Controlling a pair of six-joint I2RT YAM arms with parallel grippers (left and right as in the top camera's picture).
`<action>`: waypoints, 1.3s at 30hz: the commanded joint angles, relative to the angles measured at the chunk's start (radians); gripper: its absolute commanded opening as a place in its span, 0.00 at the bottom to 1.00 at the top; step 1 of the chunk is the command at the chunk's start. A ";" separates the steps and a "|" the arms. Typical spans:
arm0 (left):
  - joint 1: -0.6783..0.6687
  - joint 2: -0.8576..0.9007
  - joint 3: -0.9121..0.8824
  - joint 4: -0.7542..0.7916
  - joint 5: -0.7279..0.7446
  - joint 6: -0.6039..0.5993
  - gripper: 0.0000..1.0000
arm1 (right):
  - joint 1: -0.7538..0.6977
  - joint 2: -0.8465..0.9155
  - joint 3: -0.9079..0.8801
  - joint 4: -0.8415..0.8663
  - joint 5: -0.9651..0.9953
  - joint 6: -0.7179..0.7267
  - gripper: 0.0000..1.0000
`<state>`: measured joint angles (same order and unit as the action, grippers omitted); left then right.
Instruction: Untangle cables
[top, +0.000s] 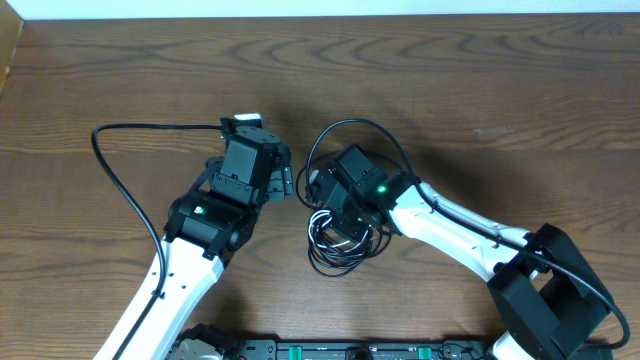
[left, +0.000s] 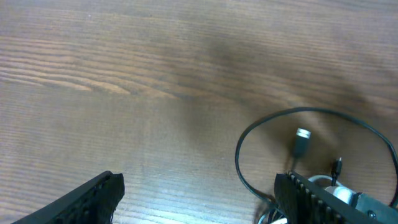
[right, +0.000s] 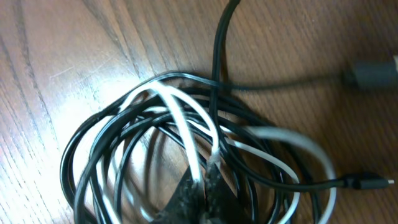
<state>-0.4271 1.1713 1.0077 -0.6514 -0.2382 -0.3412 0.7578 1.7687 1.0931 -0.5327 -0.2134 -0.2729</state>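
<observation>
The cables (top: 335, 250) lie as a tangled coil of several black cords and one white cord just in front of the table's middle. A black loop (top: 352, 130) runs out behind the coil. In the right wrist view the coil (right: 124, 143) fills the frame, and my right gripper (right: 205, 183) is shut on the white cable (right: 186, 118); it is above the coil in the overhead view (top: 335, 226). My left gripper (top: 262, 142) is open and empty, left of the coil. In the left wrist view (left: 199, 205) the black loop (left: 242, 149) and a silver plug (left: 301, 140) lie ahead to the right.
A thick black lead (top: 110, 165) from the left arm arcs over the left part of the wooden table (top: 500, 80). A grey plug (right: 373, 74) and a small black plug (right: 367, 182) lie behind the coil.
</observation>
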 joint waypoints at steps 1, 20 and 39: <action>0.005 -0.005 0.015 -0.018 -0.002 -0.012 0.82 | 0.000 0.002 0.005 0.002 0.006 0.084 0.01; 0.005 -0.004 0.015 -0.047 -0.001 -0.012 0.82 | -0.348 -0.606 0.470 -0.016 0.296 0.283 0.01; 0.005 -0.002 0.014 -0.077 0.018 -0.012 0.82 | -0.636 -0.679 0.483 -0.022 1.385 0.609 0.01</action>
<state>-0.4271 1.1713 1.0077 -0.7155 -0.2222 -0.3439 0.2001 1.0901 1.5719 -0.6231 0.8261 0.2329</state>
